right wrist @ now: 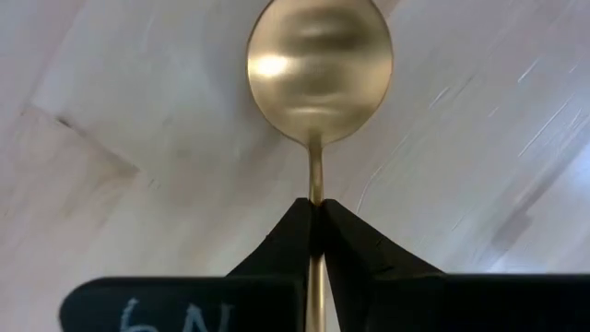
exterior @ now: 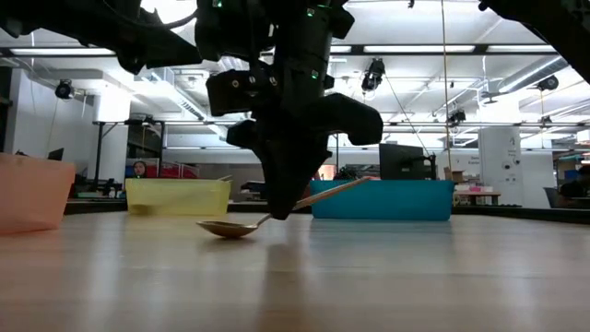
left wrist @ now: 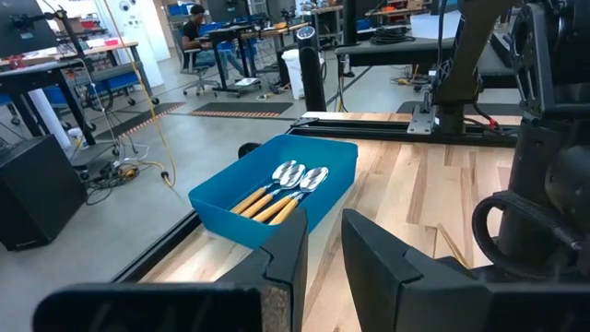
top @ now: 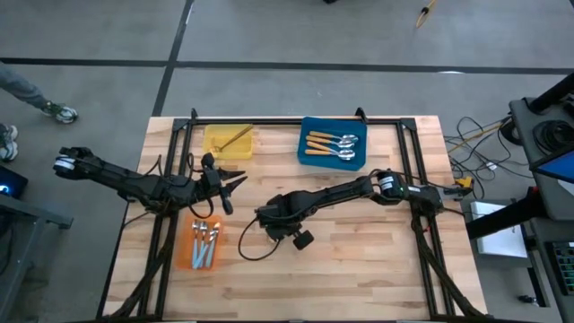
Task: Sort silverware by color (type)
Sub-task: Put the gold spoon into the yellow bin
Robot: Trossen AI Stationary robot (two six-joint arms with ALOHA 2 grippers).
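Gold spoon (right wrist: 318,78), bowl resting on the table (top: 359,269) mid-front, sits clamped by its thin neck in the right gripper (right wrist: 316,217); light, stiff, likely slippery; left gripper (left wrist: 323,249) waits, jaws slightly apart.

The bench (top: 359,260) is pale wood in butcher-block strips, with a black frame along its edges. A yellow tray (top: 226,142) at eleven o'clock holds a gold spoon (top: 235,136). A blue tray (top: 333,144) at one o'clock holds spoons with orange handles (top: 328,146) and silver bowls. An orange tray (top: 203,245) at eight o'clock holds spoons with light-blue handles (top: 206,242) and silver bowls. Both arms are black. The right tool (right wrist: 316,221), black, pinches an all-gold spoon (right wrist: 319,69) with a shiny bowl. The left tool (top: 235,181) is black too. The floor (top: 90,36) is grey with dark lines.
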